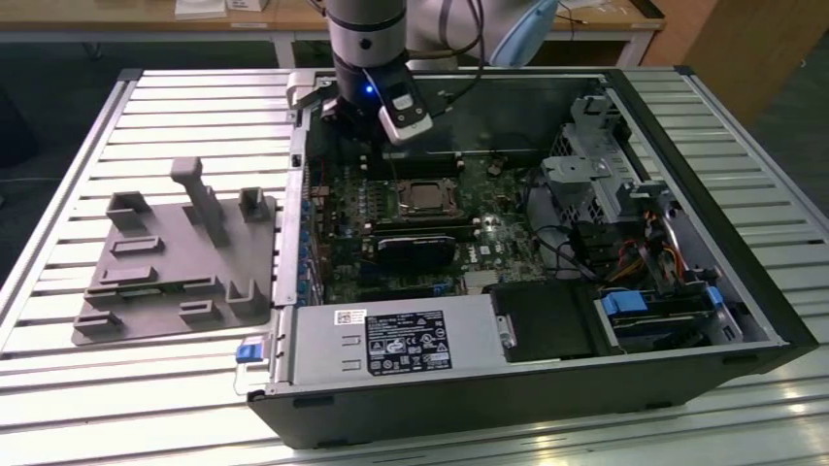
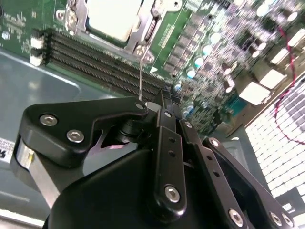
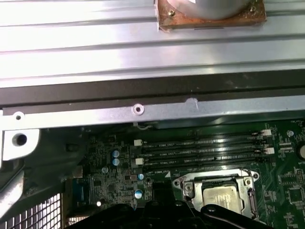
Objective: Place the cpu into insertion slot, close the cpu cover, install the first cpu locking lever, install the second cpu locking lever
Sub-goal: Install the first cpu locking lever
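Observation:
The cpu, a silvery-beige square, lies in the insertion slot on the green board. It also shows in the second wrist view as the cpu. The cpu cover, a thin metal frame, lies flat around it. A thin wire locking lever rises from the socket corner up to my gripper and ends behind its black linkage. In the exterior view my gripper hangs over the board's far edge, just beyond the insertion slot.
Black memory slots run between the socket and the case's metal wall. A black heatsink module lies nearer the camera than the socket. A drive cage, cables and power supply crowd the case. A grey fixture stands outside it.

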`<state>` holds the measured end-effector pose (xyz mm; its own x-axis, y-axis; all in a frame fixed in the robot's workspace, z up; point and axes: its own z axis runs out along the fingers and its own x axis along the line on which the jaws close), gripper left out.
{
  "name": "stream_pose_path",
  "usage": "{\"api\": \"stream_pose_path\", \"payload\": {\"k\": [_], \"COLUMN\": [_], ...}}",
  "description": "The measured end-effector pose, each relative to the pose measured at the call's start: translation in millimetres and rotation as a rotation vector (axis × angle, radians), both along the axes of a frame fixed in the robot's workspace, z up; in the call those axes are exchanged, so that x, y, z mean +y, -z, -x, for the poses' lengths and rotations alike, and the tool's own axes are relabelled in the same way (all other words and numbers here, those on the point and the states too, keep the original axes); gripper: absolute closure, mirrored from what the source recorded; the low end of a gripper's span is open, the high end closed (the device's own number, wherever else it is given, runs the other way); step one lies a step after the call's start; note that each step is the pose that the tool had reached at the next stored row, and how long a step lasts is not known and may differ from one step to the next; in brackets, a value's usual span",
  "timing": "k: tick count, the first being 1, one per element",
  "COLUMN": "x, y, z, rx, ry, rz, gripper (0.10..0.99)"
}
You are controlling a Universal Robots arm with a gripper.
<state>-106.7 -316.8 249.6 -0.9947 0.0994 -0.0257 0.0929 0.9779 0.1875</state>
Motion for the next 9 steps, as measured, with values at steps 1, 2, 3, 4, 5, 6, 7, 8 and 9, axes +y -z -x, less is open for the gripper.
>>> {"api": "stream_pose_path", "payload": {"k": [1, 2, 3, 4, 5, 6, 7, 8, 9], "x": [0.0, 0.0, 0.0, 0.0, 0.0, 0.0, 0.0, 0.0, 0.0], "y": [0.1, 0.2, 0.3, 0.4, 0.5, 0.5, 0.5, 0.5, 0.6], "z": [0.0, 0.0, 0.0, -0.3, -1.0, -2.3, -4.0, -5.9, -8.0], "rx": [0.0001, 0.0002, 0.0001, 0.0001, 0.0, 0.0, 0.0002, 0.0001, 0.0], "ry": [0.0, 0.0, 0.0, 0.0, 0.0, 0.0, 0.0, 0.0, 0.0], "rz": [-0.011, -0.019, -0.023, -0.025, -0.026, -0.027, -0.027, -0.027, -0.027], "gripper": [0.984, 0.984, 0.984, 0.984, 0.984, 0.984, 0.984, 0.984, 0.984]}}
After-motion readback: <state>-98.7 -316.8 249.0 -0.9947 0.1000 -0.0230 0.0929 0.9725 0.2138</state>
